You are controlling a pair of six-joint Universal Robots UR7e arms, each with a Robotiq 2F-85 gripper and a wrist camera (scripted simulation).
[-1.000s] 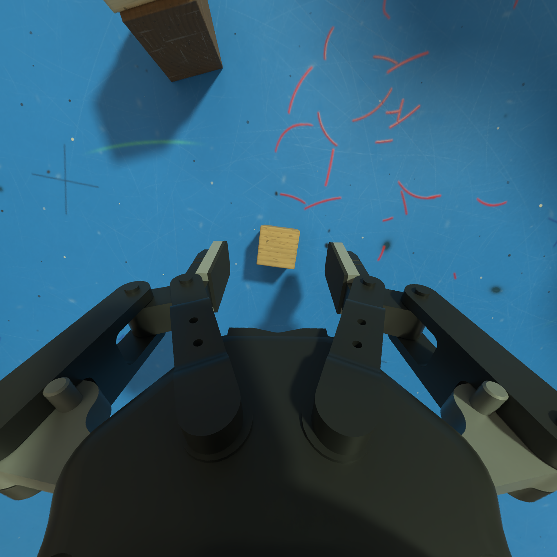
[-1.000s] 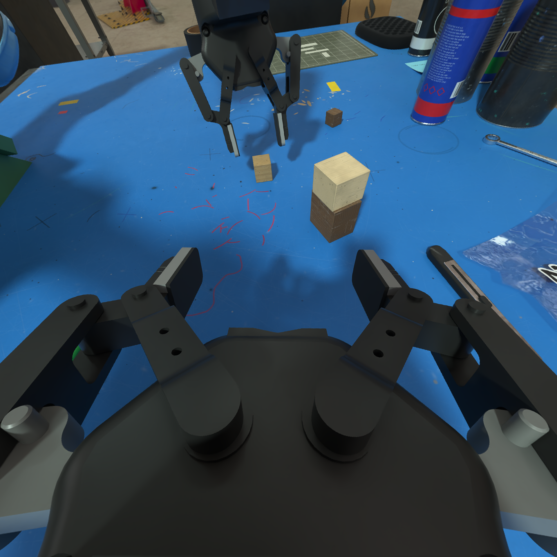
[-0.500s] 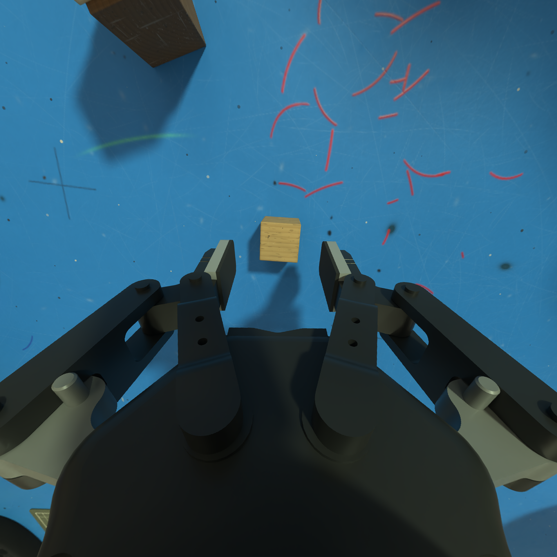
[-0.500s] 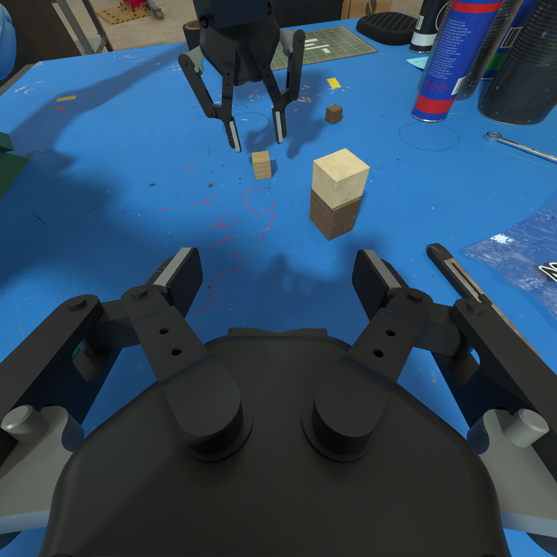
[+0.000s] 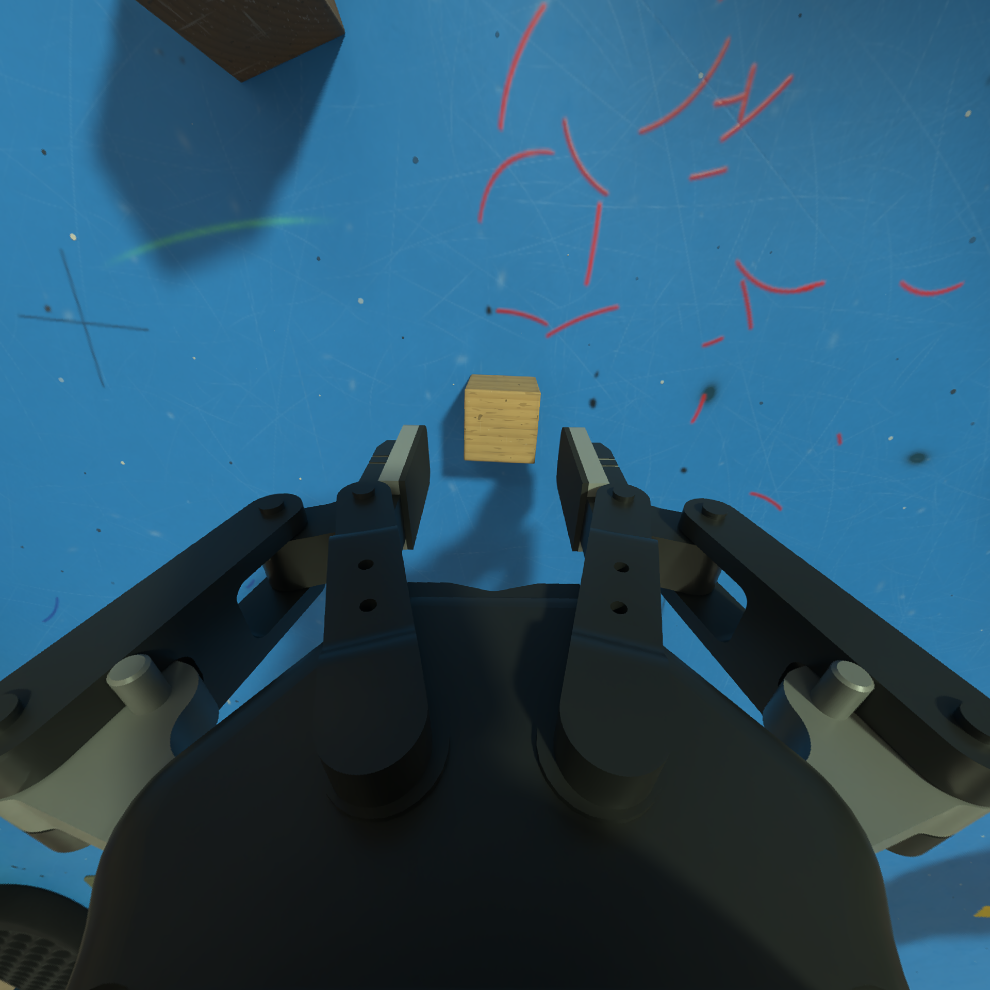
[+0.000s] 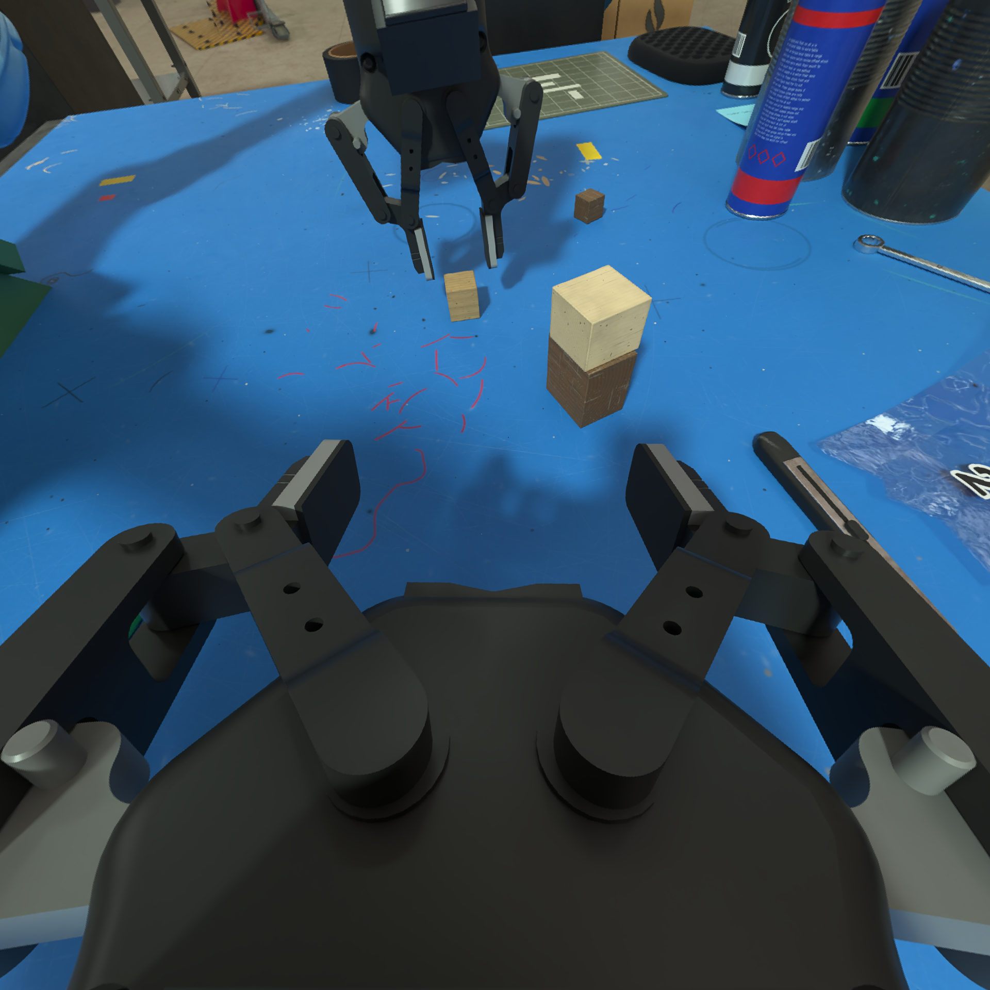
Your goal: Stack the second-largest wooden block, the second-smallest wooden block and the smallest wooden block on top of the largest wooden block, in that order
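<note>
A pale cream block [image 6: 600, 316] sits stacked on a larger dark brown block [image 6: 588, 388] on the blue table; the brown block also shows in the left wrist view [image 5: 246, 32]. A small light wooden block [image 5: 501, 418] [image 6: 462, 295] stands on the table. My left gripper [image 5: 493, 455] [image 6: 458, 252] is open and hangs just above it, with the block below the gap between its fingers. A tiny dark brown block [image 6: 589, 205] lies farther back. My right gripper [image 6: 493, 482] is open and empty, low over the table's near side.
Spray cans [image 6: 793, 102] and a dark cylinder [image 6: 927, 123] stand at the back right. A wrench [image 6: 921, 262], a utility knife [image 6: 803, 487] and a plastic bag [image 6: 927, 460] lie at the right. A green cutting mat [image 6: 584, 85] lies at the back.
My left gripper has come down toward the small light block, and its fingers have narrowed somewhat. My right gripper has not moved.
</note>
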